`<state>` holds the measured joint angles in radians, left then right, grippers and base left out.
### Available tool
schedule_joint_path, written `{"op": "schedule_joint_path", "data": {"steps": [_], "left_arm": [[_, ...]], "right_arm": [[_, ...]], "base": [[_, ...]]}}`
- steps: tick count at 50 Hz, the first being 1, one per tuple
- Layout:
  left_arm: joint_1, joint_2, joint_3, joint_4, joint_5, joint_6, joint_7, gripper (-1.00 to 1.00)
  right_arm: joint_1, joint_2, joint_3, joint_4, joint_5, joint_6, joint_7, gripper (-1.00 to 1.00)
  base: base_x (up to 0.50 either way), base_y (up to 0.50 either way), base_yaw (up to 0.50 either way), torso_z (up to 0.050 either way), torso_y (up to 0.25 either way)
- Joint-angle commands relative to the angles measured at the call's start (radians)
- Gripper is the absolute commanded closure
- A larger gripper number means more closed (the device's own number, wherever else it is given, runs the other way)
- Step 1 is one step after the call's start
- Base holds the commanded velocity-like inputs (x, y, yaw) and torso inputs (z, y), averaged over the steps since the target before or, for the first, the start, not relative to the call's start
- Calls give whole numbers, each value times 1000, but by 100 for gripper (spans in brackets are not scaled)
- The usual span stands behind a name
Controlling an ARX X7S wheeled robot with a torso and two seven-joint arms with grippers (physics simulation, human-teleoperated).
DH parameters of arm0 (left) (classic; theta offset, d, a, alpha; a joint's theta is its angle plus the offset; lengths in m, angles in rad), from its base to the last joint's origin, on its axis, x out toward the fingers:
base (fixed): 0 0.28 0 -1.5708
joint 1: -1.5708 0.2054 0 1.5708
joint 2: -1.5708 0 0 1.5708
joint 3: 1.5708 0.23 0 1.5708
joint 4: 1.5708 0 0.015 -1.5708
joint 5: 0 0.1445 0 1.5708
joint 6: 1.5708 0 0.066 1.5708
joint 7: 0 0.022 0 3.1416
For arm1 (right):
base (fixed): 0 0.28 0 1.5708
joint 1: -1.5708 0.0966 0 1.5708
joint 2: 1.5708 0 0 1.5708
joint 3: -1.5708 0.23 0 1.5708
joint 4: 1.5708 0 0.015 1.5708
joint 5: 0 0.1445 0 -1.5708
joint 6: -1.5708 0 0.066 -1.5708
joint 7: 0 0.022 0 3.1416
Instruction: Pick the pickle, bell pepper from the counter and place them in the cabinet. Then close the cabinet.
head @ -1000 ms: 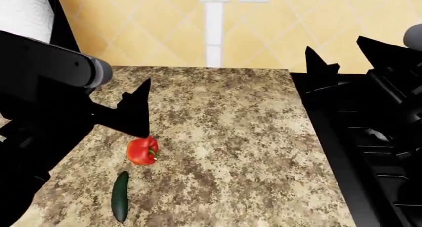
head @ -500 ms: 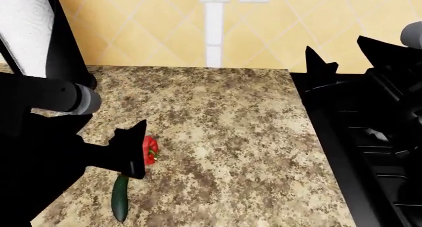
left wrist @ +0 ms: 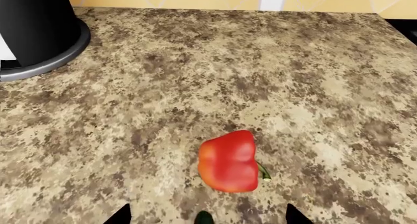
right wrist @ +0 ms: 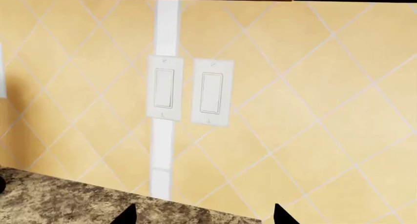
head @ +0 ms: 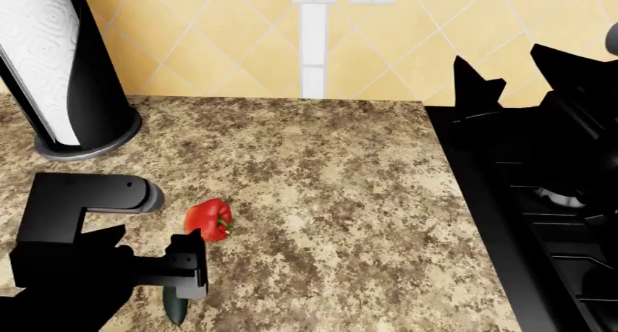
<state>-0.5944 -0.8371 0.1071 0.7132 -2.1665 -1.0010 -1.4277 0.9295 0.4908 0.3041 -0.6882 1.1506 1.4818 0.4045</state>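
The red bell pepper (head: 208,220) lies on the speckled granite counter (head: 338,166), with the dark green pickle (head: 176,310) just nearer the front edge. My left gripper (head: 184,270) hangs low over the pickle's far end and is open. In the left wrist view the pepper (left wrist: 229,160) lies ahead of the gripper (left wrist: 205,217). The pickle's tip (left wrist: 204,218) shows between its spread fingertips, and nothing is held. My right gripper (head: 507,68) is raised over the stove, open and empty. It faces the wall in the right wrist view (right wrist: 205,216). The cabinet's underside shows along the top edge of that view.
A paper-towel roll on a black holder (head: 58,71) stands at the back left of the counter; its base (left wrist: 39,43) shows in the left wrist view. The black gas stove (head: 540,223) borders the counter's right side. Two wall switches (right wrist: 189,90) sit on the yellow tiled backsplash.
My left arm has dropped and drawn back toward the counter's front edge, from above the pepper to over the pickle. The pepper and the paper-towel roll are now uncovered. The right arm has barely moved.
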Motion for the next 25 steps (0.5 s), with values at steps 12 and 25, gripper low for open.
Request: {"op": "schedule_joint_path", "data": {"steps": [12,25], "left_arm": [[244,28,-5,27,131,4,48,-100],[353,57,-10,22,254,-47,164,-100]], "right_arm": [[-19,23,7,17,38,-40,27,-100],[-23,29,-1,23,60,-57,47,-100]], "base": [[0,0,0,0,0],[0,0,0,0,0]]}}
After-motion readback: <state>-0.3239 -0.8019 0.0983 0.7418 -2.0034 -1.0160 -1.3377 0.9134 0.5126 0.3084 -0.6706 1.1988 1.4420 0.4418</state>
